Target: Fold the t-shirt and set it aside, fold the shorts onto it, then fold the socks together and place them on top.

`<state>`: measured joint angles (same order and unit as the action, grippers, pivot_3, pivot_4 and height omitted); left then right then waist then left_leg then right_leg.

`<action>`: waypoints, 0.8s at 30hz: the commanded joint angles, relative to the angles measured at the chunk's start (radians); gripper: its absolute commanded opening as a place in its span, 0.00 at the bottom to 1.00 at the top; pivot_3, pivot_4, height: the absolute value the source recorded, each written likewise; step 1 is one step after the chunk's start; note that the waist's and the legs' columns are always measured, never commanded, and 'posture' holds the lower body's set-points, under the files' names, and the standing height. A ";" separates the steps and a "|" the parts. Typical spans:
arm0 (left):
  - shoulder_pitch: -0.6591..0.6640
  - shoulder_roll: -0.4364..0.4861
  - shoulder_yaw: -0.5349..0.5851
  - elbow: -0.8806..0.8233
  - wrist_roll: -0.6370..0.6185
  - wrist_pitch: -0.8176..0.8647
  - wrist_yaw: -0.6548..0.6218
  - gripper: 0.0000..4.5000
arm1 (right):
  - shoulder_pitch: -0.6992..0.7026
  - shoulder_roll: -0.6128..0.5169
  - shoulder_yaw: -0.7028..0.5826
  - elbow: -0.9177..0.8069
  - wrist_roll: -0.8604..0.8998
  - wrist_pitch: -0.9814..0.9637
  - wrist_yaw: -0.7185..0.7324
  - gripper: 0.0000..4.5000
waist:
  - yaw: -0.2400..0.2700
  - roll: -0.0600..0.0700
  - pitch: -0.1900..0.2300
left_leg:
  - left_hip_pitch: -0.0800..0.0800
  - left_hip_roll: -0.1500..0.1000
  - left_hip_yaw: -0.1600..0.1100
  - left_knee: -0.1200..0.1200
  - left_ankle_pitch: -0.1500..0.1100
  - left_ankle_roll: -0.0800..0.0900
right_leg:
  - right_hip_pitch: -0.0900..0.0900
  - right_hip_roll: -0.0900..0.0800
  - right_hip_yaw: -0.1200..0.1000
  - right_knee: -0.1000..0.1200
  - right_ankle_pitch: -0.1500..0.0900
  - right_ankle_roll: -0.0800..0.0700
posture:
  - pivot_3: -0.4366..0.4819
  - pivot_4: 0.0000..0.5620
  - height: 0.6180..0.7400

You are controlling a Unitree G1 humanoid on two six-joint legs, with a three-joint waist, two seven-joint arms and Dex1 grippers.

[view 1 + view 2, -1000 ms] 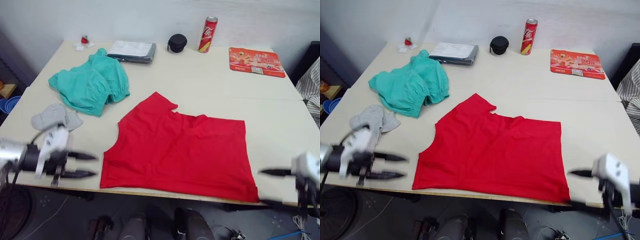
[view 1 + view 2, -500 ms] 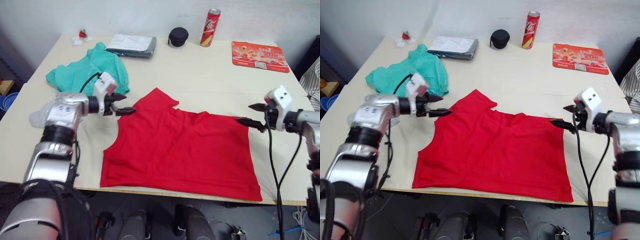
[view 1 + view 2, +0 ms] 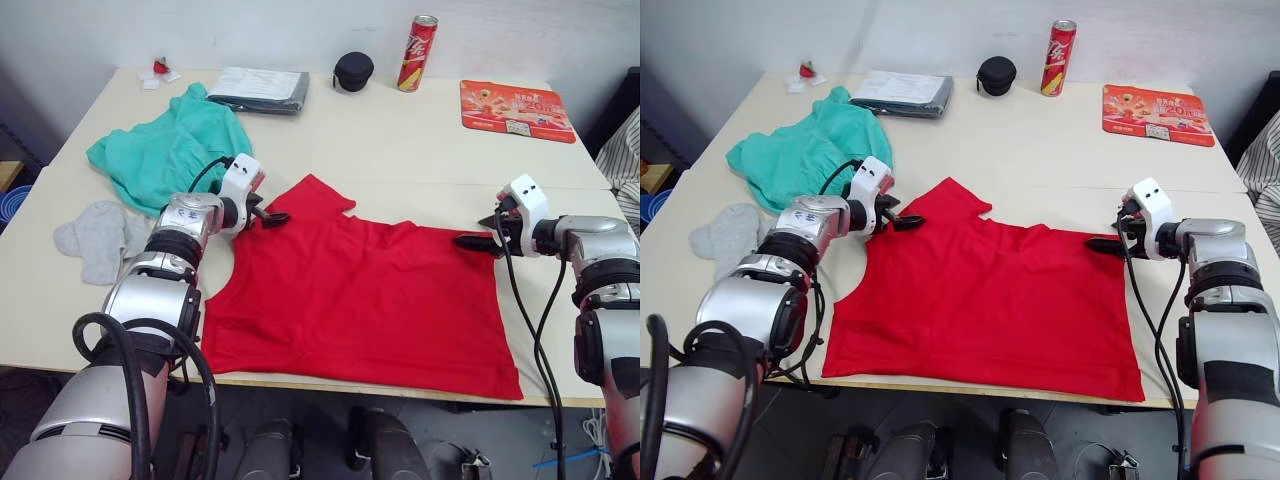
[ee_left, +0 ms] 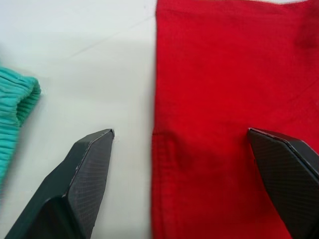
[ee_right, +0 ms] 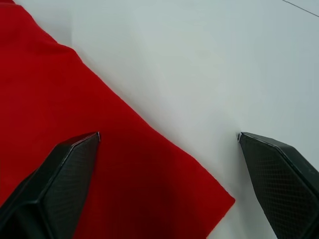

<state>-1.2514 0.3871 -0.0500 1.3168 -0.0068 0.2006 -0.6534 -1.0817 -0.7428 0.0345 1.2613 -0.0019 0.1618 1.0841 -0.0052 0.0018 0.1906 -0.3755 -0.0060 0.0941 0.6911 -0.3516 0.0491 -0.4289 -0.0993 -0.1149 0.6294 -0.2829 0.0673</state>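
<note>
Matt red cotton t-shirt [image 3: 360,300], ribbed teal cloth shorts [image 3: 165,155], soft grey knit socks [image 3: 95,235], smooth matt pale tabletop [image 3: 420,150], glossy metal can [image 3: 417,53], textured black plastic fingers [image 4: 84,174]

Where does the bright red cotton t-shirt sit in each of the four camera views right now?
Left eye view: bright red cotton t-shirt spread flat, centre, near table edge.
Right eye view: centre again, between both grippers.
Left wrist view: its edge lies between the open left gripper fingers.
Right wrist view: its corner lies between the open right gripper fingers.
Shared landmark: the teal-green shorts, whose edge also shows in the left wrist view.
</note>
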 commanded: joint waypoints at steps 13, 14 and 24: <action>-0.007 -0.024 0.110 0.023 0.015 0.015 0.075 0.23 | 0.028 -0.020 -0.030 -0.006 -0.026 -0.048 0.056 0.00 | 0.000 0.000 0.000 | 0.000 0.000 0.000 0.002 0.000 0.000 | 0.000 0.000 0.001 0.001 0.000 0.000 | 0.48 0.27 1.00; -0.004 -0.025 0.116 0.023 0.015 0.008 0.070 0.16 | 0.033 -0.022 -0.032 -0.009 -0.026 -0.057 0.059 0.00 | 0.000 0.000 0.000 | 0.000 0.000 0.000 0.002 0.000 0.000 | 0.000 0.000 0.001 0.002 0.000 0.000 | 0.48 0.27 1.00; 0.032 0.020 0.197 0.003 -0.023 -0.099 -0.045 0.01 | 0.070 -0.059 -0.086 -0.044 0.011 -0.116 0.102 0.00 | 0.000 0.000 0.000 | 0.000 0.000 0.001 0.002 0.000 0.000 | 0.000 0.000 0.001 0.002 0.000 0.000 | 0.48 0.27 1.00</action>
<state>-1.2279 0.3814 0.1296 1.3460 -0.0133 0.1339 -0.6609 -1.0206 -0.7661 -0.0155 1.2519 -0.0146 0.0644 1.1734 -0.0047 0.0019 0.1905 -0.3752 -0.0061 0.0946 0.6934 -0.3518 0.0487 -0.4288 -0.0991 -0.1143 0.6311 -0.2829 0.0673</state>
